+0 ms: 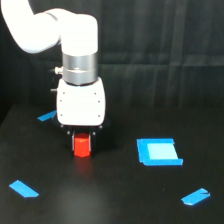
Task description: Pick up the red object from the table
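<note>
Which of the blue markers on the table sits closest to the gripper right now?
The blue strip partly hidden behind the gripper, on the exterior view's left. The blue square and the two other strips along the front edge lie farther away.

Light falls from above and in front, bright on the white arm (75, 60), whose housing is nearly blown out. Behind the arm the black backdrop (160, 40) is dim, with faint folds. Below it the matte black surface (115, 200) swallows shadows. The whole frame is soft, edges slightly blurred.
</note>
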Robot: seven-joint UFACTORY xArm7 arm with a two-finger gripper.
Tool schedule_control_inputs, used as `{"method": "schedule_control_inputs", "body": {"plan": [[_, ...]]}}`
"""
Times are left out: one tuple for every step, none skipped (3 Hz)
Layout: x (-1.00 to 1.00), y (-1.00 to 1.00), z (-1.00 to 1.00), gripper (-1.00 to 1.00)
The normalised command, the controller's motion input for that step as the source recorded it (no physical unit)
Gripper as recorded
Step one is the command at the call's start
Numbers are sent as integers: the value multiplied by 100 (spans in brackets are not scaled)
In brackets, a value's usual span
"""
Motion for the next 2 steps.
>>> {"method": "schedule_control_inputs", "body": {"plan": [[-4, 8, 87, -100], [3, 12, 95, -93]]}}
